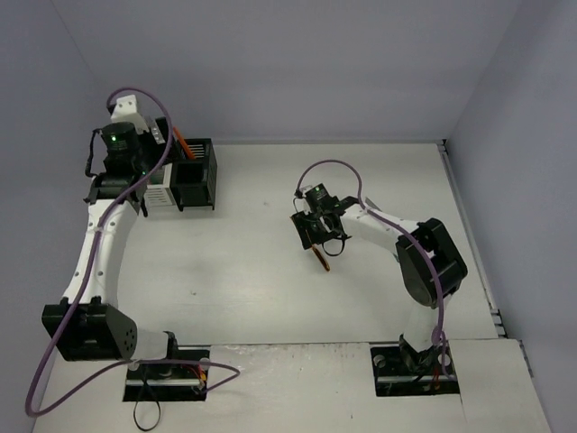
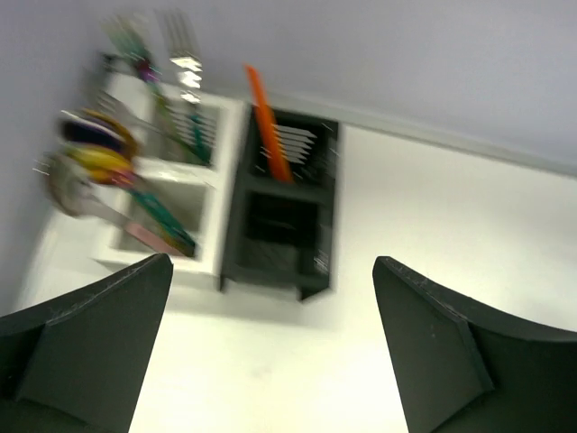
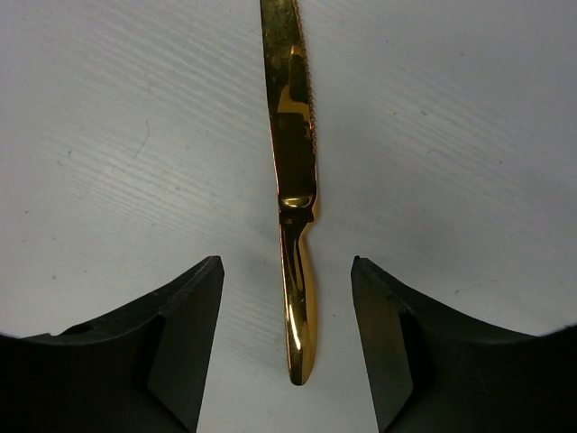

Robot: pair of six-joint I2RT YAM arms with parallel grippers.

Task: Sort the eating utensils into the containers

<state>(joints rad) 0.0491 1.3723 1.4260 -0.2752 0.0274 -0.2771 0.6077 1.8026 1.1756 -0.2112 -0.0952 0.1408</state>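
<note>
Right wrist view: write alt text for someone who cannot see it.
A gold knife lies on the white table, handle nearest the camera, serrated blade running out of the top of the frame. The right gripper is open, one dark finger on each side of the handle without touching it.

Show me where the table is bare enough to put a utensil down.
Bare: the wide table stretch between the black caddy and the gold knife, and the far right corner. Crowded: the far left corner, where the white caddy and black caddy stand side by side, and around the knife, which the right hand straddles.
</note>
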